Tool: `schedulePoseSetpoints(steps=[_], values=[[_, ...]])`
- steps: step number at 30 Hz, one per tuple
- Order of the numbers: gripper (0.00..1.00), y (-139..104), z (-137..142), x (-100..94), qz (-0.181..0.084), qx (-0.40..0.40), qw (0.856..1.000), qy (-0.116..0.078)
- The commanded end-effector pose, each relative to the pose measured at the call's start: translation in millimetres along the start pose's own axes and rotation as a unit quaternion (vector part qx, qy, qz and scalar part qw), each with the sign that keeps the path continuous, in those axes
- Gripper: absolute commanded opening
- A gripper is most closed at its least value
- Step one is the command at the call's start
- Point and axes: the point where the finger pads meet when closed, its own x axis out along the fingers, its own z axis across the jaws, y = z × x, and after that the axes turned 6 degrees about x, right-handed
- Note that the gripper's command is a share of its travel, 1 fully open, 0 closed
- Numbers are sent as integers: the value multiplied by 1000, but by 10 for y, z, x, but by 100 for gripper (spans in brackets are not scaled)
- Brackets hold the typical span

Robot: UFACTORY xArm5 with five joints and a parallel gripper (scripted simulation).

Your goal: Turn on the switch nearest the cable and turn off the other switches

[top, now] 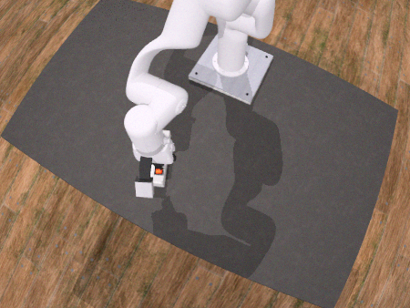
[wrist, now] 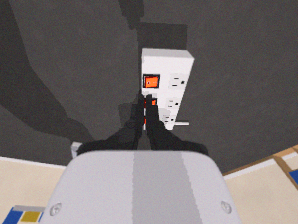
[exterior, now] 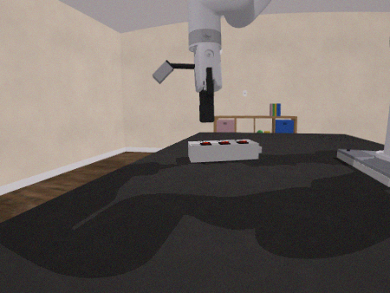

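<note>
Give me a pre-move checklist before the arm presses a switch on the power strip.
1. Fingers shut, holding nothing: ok.
2. Gripper above the power strip, no contact: ok.
3. Fingers lined up over the row of switches, wrist view: ok.
4. Power strip flat on the table, switches up: ok.
5. On or off state of each switch: cannot tell.
6. Cable stub clear of the fingers: ok.

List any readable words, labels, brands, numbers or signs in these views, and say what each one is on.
None: no text can be read in any view.
Power strip: red rocker switches and socket marks, no legible lettering.
Gripper, shut and empty above the strip: no marking.
Arm base plate: only bolt heads.
Shelf against the far wall: coloured bins and books, too small to show any print.
</note>
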Motion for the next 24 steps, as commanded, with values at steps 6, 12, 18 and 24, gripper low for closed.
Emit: schedulePoseSetpoints(steps=[6, 12, 18, 24], values=[[0, 12, 4, 0, 2, 0, 1000, -1], [0, 13, 4, 38, 2, 0, 1000, -1], [0, 14, 5, 99, 2, 0, 1000, -1], [0, 14, 5, 148, 2, 0, 1000, -1]])
